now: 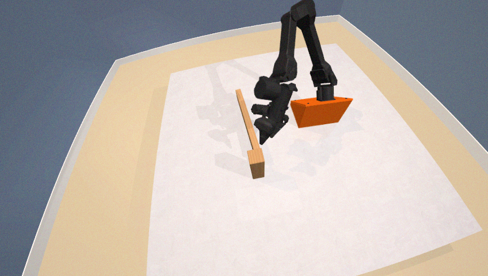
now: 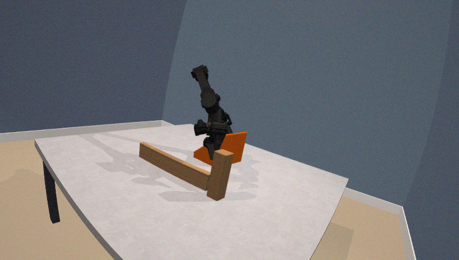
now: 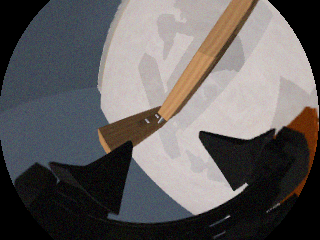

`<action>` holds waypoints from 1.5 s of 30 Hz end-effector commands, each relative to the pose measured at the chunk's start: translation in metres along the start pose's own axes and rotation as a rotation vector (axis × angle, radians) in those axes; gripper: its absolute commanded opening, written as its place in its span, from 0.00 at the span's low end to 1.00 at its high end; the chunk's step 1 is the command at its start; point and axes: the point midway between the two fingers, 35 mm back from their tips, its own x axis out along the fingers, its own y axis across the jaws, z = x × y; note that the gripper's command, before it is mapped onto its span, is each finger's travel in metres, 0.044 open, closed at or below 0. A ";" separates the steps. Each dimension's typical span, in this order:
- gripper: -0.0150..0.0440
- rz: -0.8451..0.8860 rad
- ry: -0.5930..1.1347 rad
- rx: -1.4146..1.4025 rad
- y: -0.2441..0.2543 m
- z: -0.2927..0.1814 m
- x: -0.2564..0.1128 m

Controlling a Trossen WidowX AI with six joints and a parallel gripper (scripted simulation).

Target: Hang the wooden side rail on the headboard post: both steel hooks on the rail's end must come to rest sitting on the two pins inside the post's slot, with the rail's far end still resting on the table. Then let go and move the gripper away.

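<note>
The wooden post (image 1: 256,156) (image 2: 220,174) (image 3: 127,129) stands upright on the table. The wooden rail (image 1: 246,116) (image 2: 174,166) (image 3: 200,67) lies along the table on its narrow edge, its near end close against the post's lower part. In the wrist view small bright metal marks (image 3: 147,121) show on the post's face beside the rail's end; whether the hooks sit on the pins cannot be told. My gripper (image 1: 267,139) (image 3: 166,139) is open and empty, above and beside the rail near the post, fingers pointing down. In the exterior view it is partly hidden behind the post.
The orange wedge-shaped base (image 1: 320,112) (image 2: 236,148) (image 3: 307,145) carries the arm and stands to the right of the rail in the top view. The pale table top (image 1: 205,222) (image 2: 161,225) carries the rail, the post and the base. Shadows of the arm fall across it.
</note>
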 end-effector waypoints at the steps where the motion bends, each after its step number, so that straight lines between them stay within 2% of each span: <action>1: 1.00 0.017 0.028 -0.194 0.000 0.004 -0.001; 19: 1.00 0.152 0.088 -1.078 -0.005 0.021 -0.004; 35: 1.00 0.327 0.007 -1.846 -0.010 0.038 -0.010; 45: 1.00 0.334 0.000 -1.878 -0.010 0.039 -0.011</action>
